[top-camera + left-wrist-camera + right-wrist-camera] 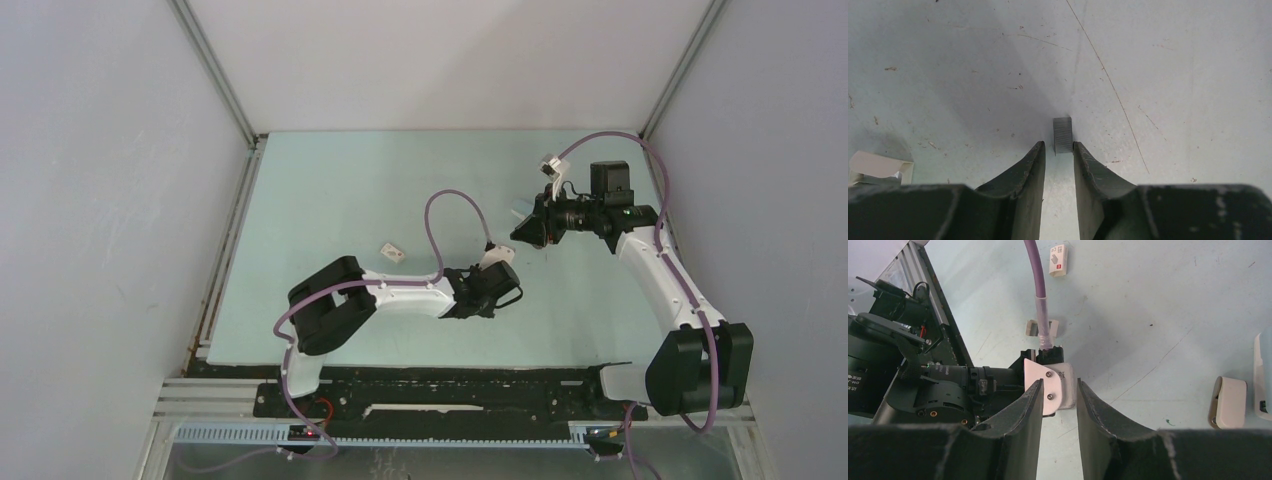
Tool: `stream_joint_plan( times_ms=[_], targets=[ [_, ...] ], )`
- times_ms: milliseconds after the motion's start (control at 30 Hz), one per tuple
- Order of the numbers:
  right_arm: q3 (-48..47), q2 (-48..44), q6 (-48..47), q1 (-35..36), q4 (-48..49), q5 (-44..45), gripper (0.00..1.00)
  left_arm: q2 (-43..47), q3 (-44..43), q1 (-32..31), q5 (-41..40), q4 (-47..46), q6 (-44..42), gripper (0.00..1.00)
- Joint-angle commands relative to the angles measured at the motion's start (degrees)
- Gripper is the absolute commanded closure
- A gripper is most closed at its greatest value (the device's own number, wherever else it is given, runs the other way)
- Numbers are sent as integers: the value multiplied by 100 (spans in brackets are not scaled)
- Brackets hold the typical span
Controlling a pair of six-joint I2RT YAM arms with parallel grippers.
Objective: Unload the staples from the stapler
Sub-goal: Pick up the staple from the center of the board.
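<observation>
i am holding the left gripper [1059, 145] low over the pale green table [330, 190], its dark jaws narrowly apart. the short grey metal strip of staples [1062, 131] is lying on the table between the fingertips, poking out toward 12 o'clock, with a sliver of gap showing on one side. the right gripper [1059, 385] is hanging above the left wrist, jaws apart and gripping nothing. the slim pale stapler [1262, 370] is lying at its 3 o'clock, cut off by the edge.
</observation>
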State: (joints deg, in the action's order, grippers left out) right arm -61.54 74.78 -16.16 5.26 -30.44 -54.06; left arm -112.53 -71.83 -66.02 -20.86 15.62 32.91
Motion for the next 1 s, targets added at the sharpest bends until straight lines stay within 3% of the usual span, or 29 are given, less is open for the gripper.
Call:
stream_joint_plan(
  times_ms=[0,500,967],
  targets=[
    [-32,-90,85,-38,117,-30,61,-125,-339,-43,-59,205,-134,68],
    [-29,-95,74,-51,108,-43,61,-95,-265,-43,-39,92,-114,82],
    [-34,-115,78,-59,86,-132,61,1260,1033,99,250,-1090,270,87]
  ],
)
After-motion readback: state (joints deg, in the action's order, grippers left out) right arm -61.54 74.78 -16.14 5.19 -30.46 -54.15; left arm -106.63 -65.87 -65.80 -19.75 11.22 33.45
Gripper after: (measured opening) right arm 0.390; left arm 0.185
